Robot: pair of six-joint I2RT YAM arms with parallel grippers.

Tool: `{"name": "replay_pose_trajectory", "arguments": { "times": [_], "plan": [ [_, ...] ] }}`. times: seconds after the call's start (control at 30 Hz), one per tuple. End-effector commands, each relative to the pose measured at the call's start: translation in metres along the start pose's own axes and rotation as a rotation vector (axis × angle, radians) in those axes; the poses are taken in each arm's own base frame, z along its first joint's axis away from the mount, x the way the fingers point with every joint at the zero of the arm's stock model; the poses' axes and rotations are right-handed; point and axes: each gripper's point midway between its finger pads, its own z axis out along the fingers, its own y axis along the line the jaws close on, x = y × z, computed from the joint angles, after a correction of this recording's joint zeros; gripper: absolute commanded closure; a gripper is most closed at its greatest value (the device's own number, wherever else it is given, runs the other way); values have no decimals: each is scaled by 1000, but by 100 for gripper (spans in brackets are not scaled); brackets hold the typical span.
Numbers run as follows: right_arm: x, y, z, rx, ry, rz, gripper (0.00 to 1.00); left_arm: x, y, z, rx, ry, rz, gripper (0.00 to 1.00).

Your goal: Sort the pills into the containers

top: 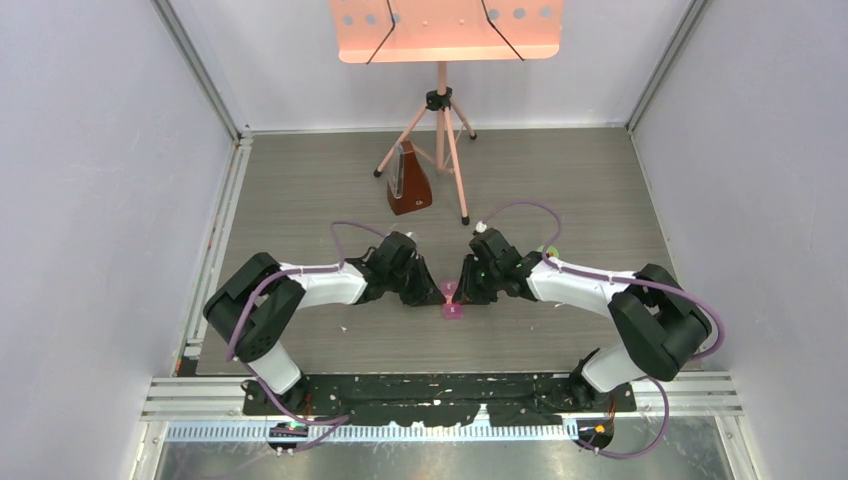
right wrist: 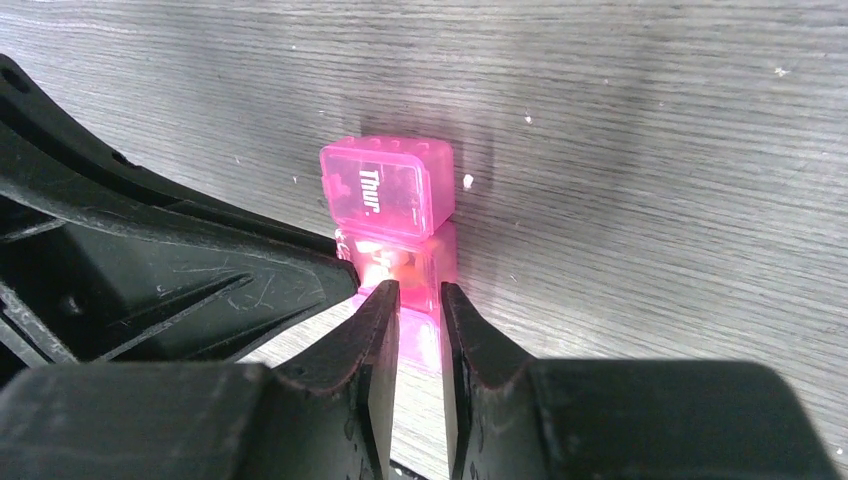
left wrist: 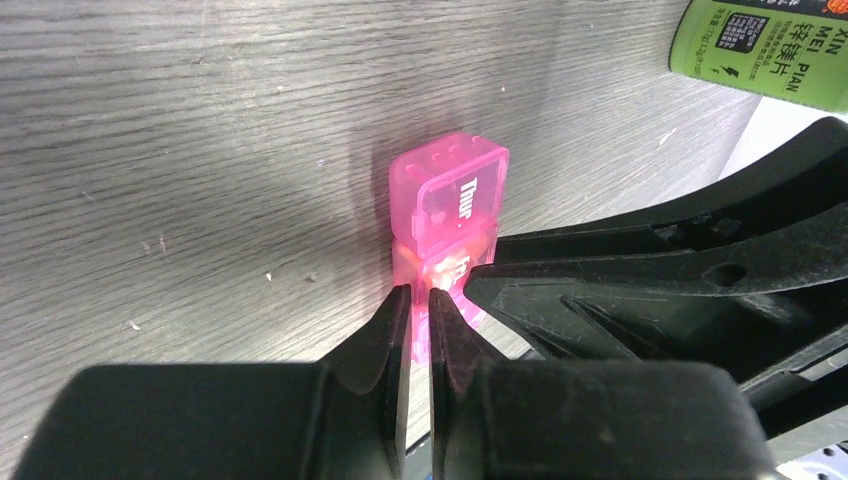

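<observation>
The pink pill box (top: 452, 300) lies on the table between my two grippers. In the left wrist view its far compartment (left wrist: 452, 190) has its lid shut and reads "Thur". The middle compartment (left wrist: 445, 265) shows a pale orange glow inside; I cannot tell whether that is a pill. My left gripper (left wrist: 420, 292) is almost fully shut, with its fingertips at the box's middle compartment. My right gripper (right wrist: 415, 290) is at the middle compartment of the box (right wrist: 400, 215) on the opposite side, its jaws a narrow gap apart with pink plastic between them. No loose pills show.
A green bottle (left wrist: 765, 45) lies at the top right of the left wrist view. A brown metronome (top: 408, 187) and a pink tripod stand (top: 441, 130) stand at the back of the table. White specks (right wrist: 467, 182) dot the wood near the box.
</observation>
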Motion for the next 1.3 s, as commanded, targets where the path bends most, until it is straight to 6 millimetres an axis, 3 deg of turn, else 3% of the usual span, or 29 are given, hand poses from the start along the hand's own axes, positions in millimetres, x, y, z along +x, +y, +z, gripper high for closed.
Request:
{"name": "replay_pose_trajectory", "arguments": {
  "times": [0.0,0.37,0.73,1.13,1.27],
  "plan": [
    [19,-42,16,150,43,21,79,24,76,9,-279,55,-97,100],
    [22,-48,19,162,53,29,85,30,75,18,-219,85,-200,100],
    [24,-55,22,176,58,10,88,25,115,8,-396,40,-83,100],
    [22,-65,19,224,46,-27,88,45,151,10,-563,58,-144,100],
    [19,-72,18,262,21,-36,88,52,154,16,-559,89,-179,100]
  ]
}}
